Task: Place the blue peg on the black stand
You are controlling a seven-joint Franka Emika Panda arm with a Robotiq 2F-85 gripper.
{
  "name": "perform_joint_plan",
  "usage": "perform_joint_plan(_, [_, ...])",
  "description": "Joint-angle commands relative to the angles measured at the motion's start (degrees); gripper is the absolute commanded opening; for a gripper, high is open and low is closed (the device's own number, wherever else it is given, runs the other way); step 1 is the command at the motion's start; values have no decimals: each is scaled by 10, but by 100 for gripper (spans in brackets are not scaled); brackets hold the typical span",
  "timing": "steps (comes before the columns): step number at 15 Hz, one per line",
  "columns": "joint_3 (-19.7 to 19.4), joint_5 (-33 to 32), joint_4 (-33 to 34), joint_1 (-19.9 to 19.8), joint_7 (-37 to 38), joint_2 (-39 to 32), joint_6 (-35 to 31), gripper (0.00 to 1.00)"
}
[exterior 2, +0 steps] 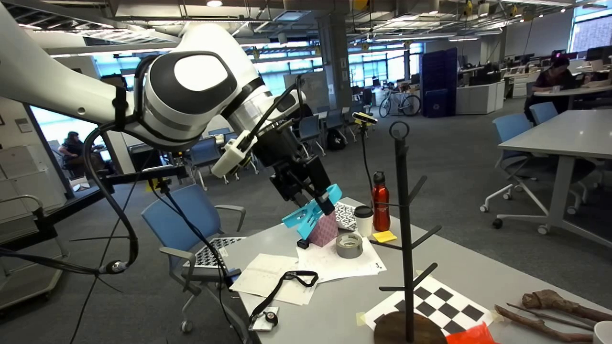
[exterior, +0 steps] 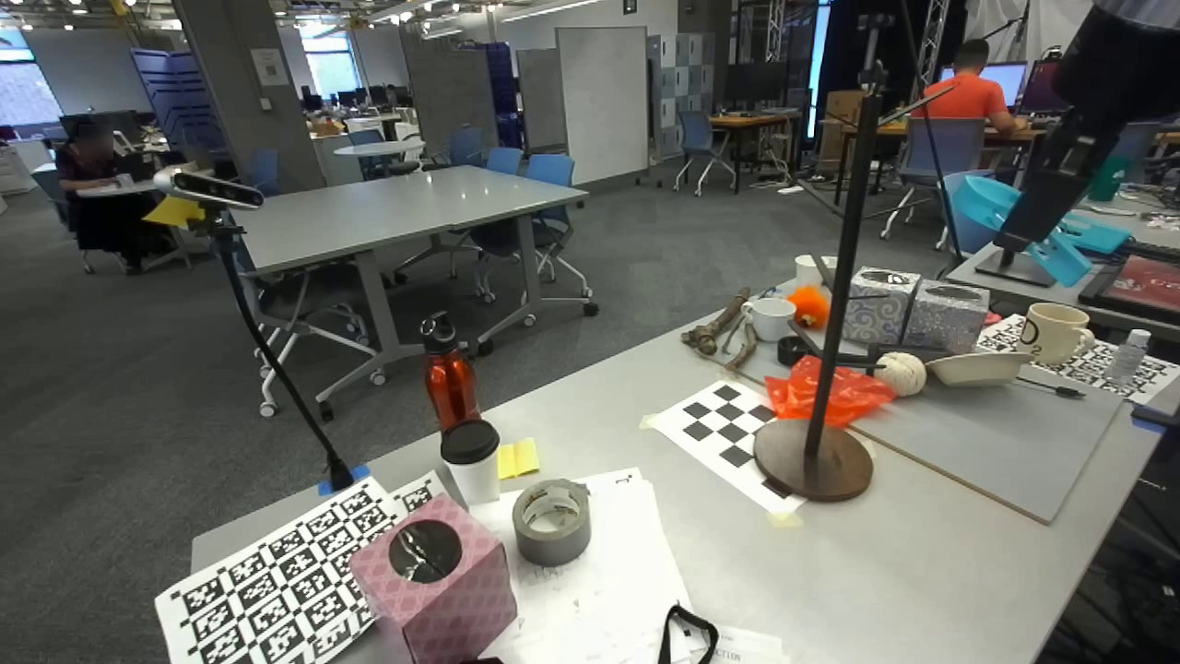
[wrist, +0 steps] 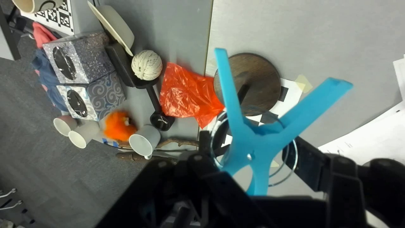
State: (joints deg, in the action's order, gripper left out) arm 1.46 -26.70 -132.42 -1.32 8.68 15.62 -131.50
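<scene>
Above the desk [exterior 2: 334, 308], our pincer [wrist: 253, 152] pinches the blue peg [exterior 2: 311, 212]; the branching black stand [exterior 2: 406, 229] is apart from it

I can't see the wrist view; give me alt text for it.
The blue peg is held in the gripper, partly hiding the black stand behind it. A red bag lies beside the stand; farther left are twine, tissue boxes and mugs.

The peg [wrist: 251, 136] is plain cyan; from it, in the wrist view, the black stand [wrist: 243, 93] with dark brown base [wrist: 264, 77] shows at twelve o'clock, black-and-white checked paper [wrist: 291, 97] at one, an orange-red bag [wrist: 186, 95] at ten, a bright orange fuzzy thing [wrist: 116, 126] at nine.
</scene>
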Motion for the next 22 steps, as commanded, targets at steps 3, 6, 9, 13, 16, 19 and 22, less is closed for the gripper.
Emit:
perform_joint_plan(3, [1,-47,-13,-27,7,1,-41,35])
perform_joint_plan(6, [-5,-67,-11,-40,8,-4,-65,35])
perform_joint_plan(9, [-16,-57,-5,-47,-3,-13,-81,35])
perform_joint_plan(13, [-15,-52,-9,-46,-2,-11,-75,60])
perform_joint_plan(16, [-16,-52,-9,-46,-2,-13,-76,60])
perform_joint_plan(19, [-16,-52,-9,-46,-2,-13,-76,60])
perform_joint_plan(22, [-16,-52,-9,-46,-2,-13,-76,35])
